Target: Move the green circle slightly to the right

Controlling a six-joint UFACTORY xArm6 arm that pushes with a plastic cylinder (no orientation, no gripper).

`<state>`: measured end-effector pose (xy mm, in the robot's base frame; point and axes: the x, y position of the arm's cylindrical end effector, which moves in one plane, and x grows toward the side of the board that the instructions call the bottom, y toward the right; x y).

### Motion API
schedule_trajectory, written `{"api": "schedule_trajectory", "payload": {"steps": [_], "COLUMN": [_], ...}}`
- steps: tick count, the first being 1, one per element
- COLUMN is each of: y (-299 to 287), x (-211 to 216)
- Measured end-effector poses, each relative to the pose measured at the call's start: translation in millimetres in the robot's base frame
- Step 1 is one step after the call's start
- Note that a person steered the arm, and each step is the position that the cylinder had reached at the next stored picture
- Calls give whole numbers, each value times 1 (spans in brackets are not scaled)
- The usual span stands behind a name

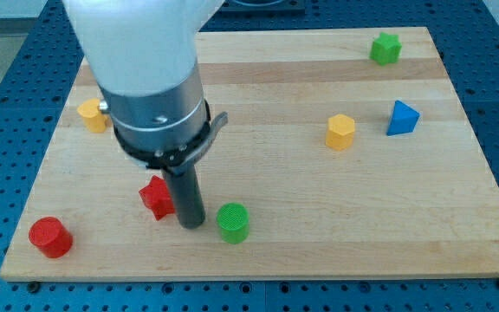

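The green circle [232, 222] is a short green cylinder near the view's bottom, a little left of centre. My tip [191, 224] is on the board just to its left, a small gap away. The red star [157, 198] lies right beside the rod on its left. The arm's grey and white body hides the board above the rod.
A red cylinder [50, 237] sits at the bottom left. A yellow block [92, 114] is at the left, partly behind the arm. A yellow hexagon [340, 132] and a blue triangle [402, 119] are at the right. A green star [385, 48] is at the top right. The wooden board [319, 225] ends close below the green circle.
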<state>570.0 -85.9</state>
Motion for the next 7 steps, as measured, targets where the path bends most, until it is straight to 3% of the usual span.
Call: {"api": "schedule_trajectory", "payload": {"steps": [1, 2, 3, 5, 7], "y": [0, 0, 0, 4, 79], "x": [26, 26, -9, -10, -10]}}
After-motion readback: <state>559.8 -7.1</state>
